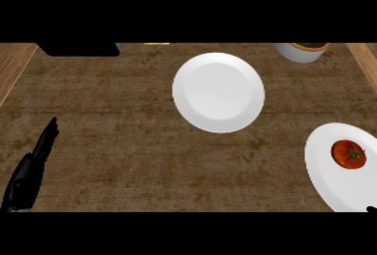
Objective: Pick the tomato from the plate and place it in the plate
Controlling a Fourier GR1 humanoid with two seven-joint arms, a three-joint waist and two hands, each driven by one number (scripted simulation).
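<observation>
A red tomato [349, 154] with a green stem lies on a white plate [331, 187] at the right edge of the counter. A second white plate [219, 92] with nothing on it sits at the middle rear. My left hand [31, 169] rests at the lower left with its fingers straight and pointing up, far from both plates. Of my right hand [372, 209] only a small black tip shows at the lower right corner, just below the tomato's plate.
A white pot [302, 51] with dark contents stands at the rear right. A black object [77, 49] sits at the rear left edge. Lighter wooden strips border the dark counter on both sides.
</observation>
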